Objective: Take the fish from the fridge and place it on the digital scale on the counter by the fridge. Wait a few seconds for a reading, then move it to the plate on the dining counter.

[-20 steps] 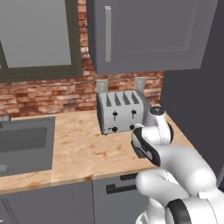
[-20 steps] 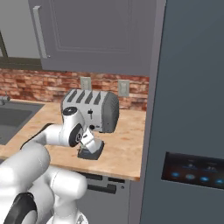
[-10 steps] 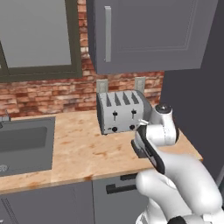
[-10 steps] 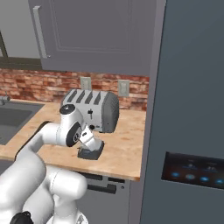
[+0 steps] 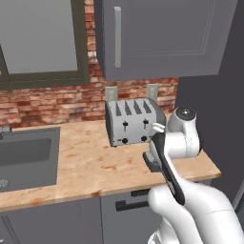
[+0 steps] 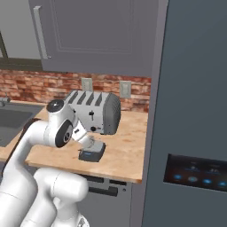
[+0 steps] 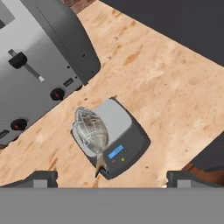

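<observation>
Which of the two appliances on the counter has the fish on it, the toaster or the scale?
The digital scale, the small flat dark slab with a blue display. The fish lies on its platform; the bigger silver toaster beside it carries nothing.

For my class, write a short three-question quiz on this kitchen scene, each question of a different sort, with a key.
1. True or false: the fish lies on the digital scale.
2. Multiple choice: what stands on the counter next to the scale? A) a kettle B) a silver toaster C) a blender
3. Fill in: the end effector hangs above the scale with its jaws ____.

Key: 1 true; 2 B; 3 open, with nothing held between its fingertips.
</observation>
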{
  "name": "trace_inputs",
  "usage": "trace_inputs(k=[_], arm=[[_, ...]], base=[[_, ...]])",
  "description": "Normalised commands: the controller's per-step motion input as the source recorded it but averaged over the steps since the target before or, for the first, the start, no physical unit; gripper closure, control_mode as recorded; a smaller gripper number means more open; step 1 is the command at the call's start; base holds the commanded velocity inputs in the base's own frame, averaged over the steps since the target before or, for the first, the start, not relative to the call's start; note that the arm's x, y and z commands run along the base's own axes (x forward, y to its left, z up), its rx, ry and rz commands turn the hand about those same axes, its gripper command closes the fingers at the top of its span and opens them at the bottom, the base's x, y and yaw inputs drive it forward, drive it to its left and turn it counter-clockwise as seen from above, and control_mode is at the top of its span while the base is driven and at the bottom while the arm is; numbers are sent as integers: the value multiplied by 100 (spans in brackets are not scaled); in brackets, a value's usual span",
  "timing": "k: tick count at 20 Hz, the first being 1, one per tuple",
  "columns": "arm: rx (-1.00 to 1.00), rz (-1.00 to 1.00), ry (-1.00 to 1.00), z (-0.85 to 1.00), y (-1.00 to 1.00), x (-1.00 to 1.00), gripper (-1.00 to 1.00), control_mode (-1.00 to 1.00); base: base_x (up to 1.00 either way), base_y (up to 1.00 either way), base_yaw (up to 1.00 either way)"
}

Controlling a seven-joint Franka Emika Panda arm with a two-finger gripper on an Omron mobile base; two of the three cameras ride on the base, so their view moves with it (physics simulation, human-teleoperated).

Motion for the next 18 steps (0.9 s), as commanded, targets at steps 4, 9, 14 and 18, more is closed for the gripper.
trace_inputs(k=[4, 9, 14, 18], arm=[[0, 3, -4, 35, 36, -45, -100, -100], [-1, 4, -1, 32, 25, -30, -100, -100], [-4, 5, 0, 23, 10, -15, -100, -100], [-3, 2, 0, 13, 0, -10, -100, -100]], base=[[0, 0, 0], [0, 0, 0], [0, 0, 0], [0, 0, 0]])
